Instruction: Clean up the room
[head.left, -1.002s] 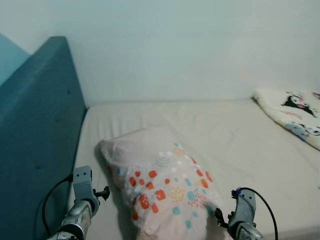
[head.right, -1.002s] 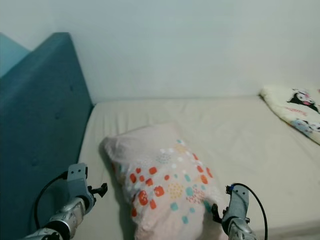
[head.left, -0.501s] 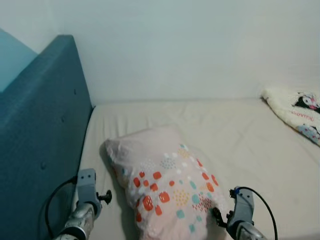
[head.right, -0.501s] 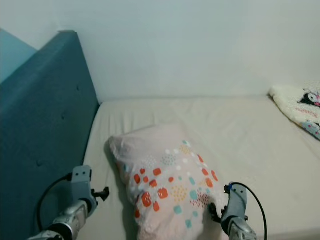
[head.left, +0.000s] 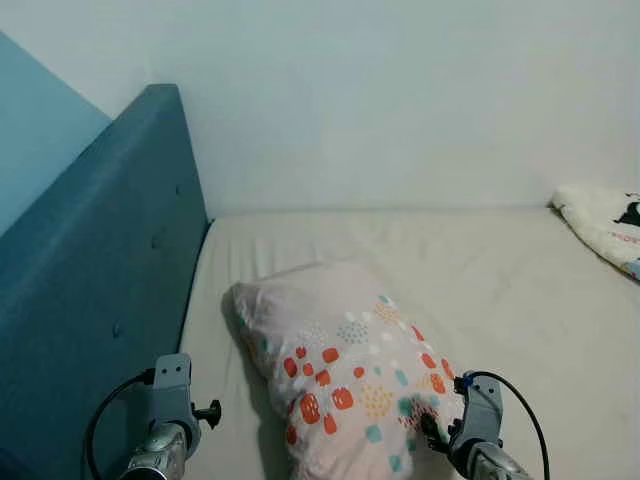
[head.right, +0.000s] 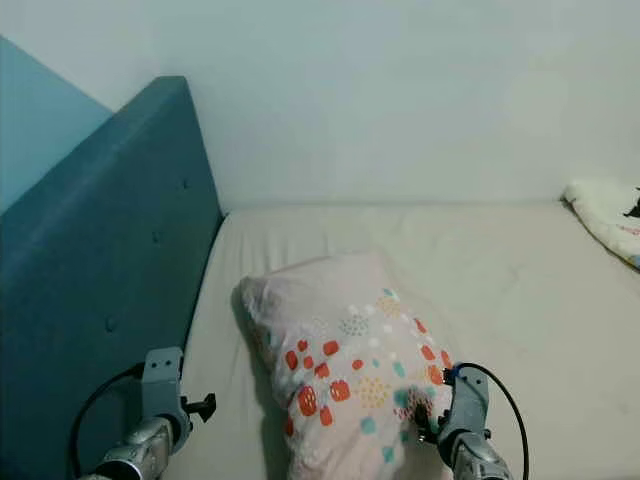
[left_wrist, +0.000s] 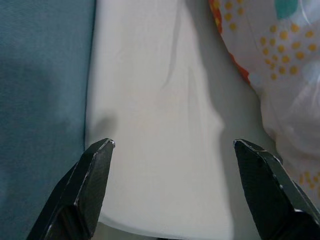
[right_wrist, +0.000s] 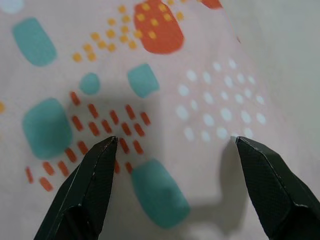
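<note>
A pale pink pillow (head.left: 340, 370) with orange and teal spots lies on the beige bed sheet (head.left: 500, 270), close to the teal headboard (head.left: 100, 290). My right gripper (right_wrist: 175, 142) is open, its fingertips (right_wrist: 107, 150) spread just over the pillow's printed near corner, with nothing between them. My right arm (head.left: 478, 425) sits at that corner. My left gripper (left_wrist: 172, 145) is open above the bare sheet, between the headboard and the pillow's edge (left_wrist: 270, 60). My left arm (head.left: 170, 400) is low at the near left.
A white blanket with a cartoon print (head.left: 605, 220) lies at the far right of the bed. The white wall (head.left: 400, 100) runs behind the bed. The headboard closes off the left side.
The camera has turned left, so the whole scene has slid right and the blanket has nearly left view. Both arms sit as high as before; the right gripper stays at the pillow's corner.
</note>
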